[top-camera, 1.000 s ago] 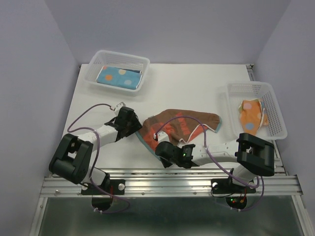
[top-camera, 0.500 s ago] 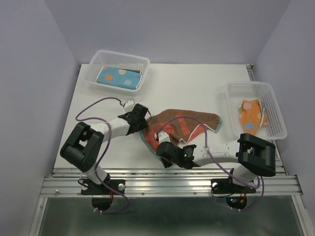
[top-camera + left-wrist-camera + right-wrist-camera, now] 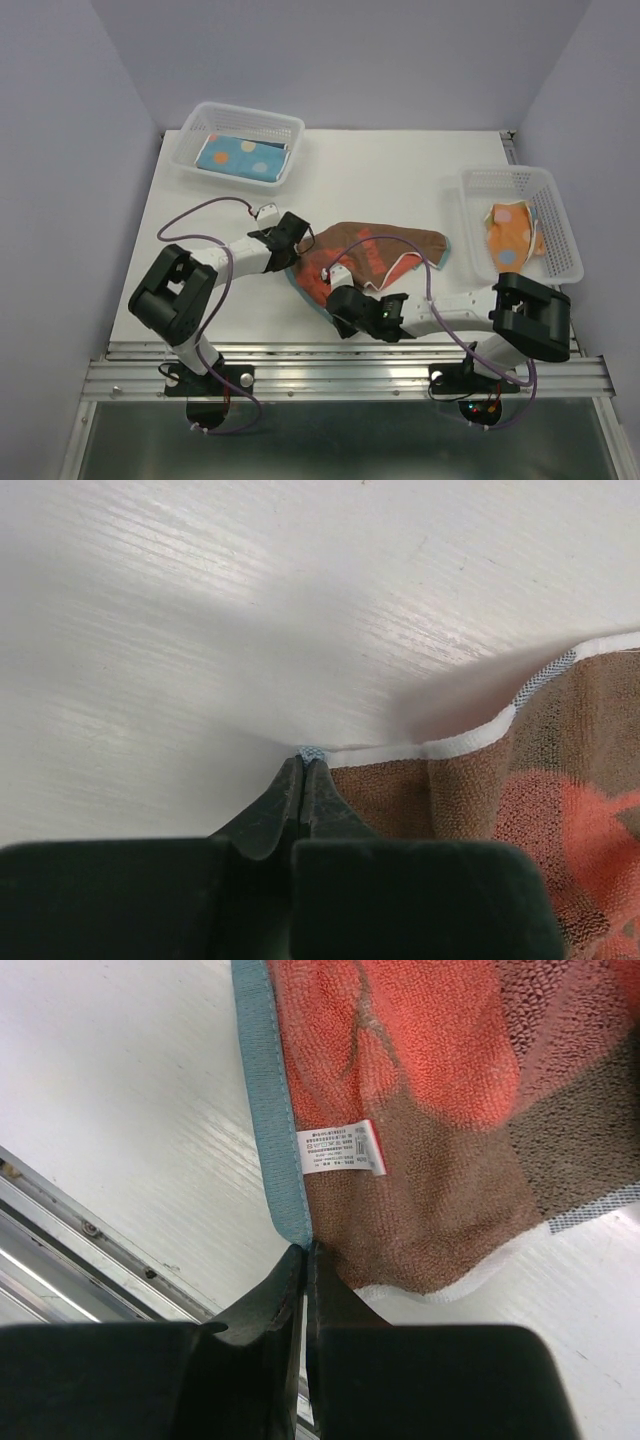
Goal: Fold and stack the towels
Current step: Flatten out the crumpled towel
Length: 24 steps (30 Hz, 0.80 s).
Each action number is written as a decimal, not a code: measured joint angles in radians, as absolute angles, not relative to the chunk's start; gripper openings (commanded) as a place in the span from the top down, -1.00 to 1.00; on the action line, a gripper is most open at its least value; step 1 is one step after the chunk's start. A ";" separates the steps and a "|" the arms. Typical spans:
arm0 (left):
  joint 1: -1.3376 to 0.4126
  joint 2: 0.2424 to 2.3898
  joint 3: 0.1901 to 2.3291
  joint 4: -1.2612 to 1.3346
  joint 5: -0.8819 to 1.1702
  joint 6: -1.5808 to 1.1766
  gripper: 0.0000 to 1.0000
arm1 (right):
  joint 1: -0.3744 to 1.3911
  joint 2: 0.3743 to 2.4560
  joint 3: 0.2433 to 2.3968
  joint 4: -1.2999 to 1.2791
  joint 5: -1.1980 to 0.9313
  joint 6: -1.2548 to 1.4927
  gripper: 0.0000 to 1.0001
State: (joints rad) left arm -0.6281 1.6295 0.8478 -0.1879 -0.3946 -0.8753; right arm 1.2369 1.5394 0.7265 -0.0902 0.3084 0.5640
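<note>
The brown-red towel lies rumpled on the middle of the table, its long axis running left to right. The left gripper is pinched tight on its white-edged left corner. The right gripper clamps the near teal-edged corner, just below the label.

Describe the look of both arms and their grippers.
The left arm and right arm have white links between bulky black joints, each trailing a looping purple cable. The left gripper and right gripper have slim, tapering black fingers on blocky black bodies.
</note>
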 measured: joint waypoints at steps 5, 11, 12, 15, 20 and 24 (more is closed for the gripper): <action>-0.632 1.625 0.851 -0.198 -0.397 -0.873 1.00 | 1.227 1.496 0.696 -0.085 0.311 0.558 0.96; -0.671 1.464 0.760 -0.245 -0.364 -0.868 1.00 | 1.223 1.430 0.691 -0.104 0.336 0.558 0.99; -0.680 1.406 0.743 -0.255 -0.358 -0.868 1.00 | 1.223 1.415 0.691 -0.107 0.341 0.558 0.99; -0.694 1.221 0.720 -0.252 -0.337 -0.862 1.00 | 1.223 1.325 0.691 -0.144 0.370 0.558 0.99; -0.707 0.954 0.720 -0.201 -0.311 -0.848 1.00 | 1.223 1.184 0.712 -0.236 0.434 0.555 0.99; -0.714 0.845 0.751 -0.194 -0.315 -0.841 1.00 | 1.223 1.098 0.792 -0.313 0.465 0.547 0.99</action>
